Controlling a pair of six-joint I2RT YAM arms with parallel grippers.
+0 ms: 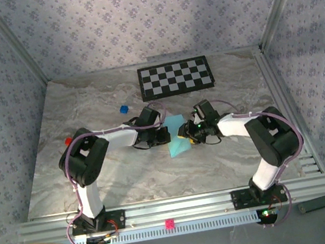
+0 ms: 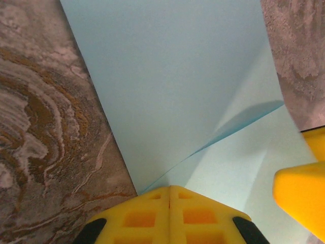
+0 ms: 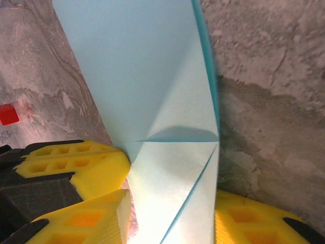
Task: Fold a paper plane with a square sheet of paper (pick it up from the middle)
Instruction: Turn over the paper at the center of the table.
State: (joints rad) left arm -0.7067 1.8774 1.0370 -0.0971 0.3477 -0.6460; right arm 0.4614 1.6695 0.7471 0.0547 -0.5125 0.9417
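Paper sheet (image 3: 152, 76) lies within open right claw (image 3: 172, 203).

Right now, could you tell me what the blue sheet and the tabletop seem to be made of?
The blue sheet: thin matte paper, judging by its sharp creases and folded flaps. The tabletop: marble-patterned stone or laminate, with grey-brown veining and a dull finish; I cannot tell which of the two it is.

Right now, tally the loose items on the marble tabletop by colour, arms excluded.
Light blue: 1, the partly folded light-blue sheet of paper
Dark blue: 1, the small dark-blue cube
Red: 1, the small red cube
Black and white: 1, the flat black-and-white checkerboard
Total: 4
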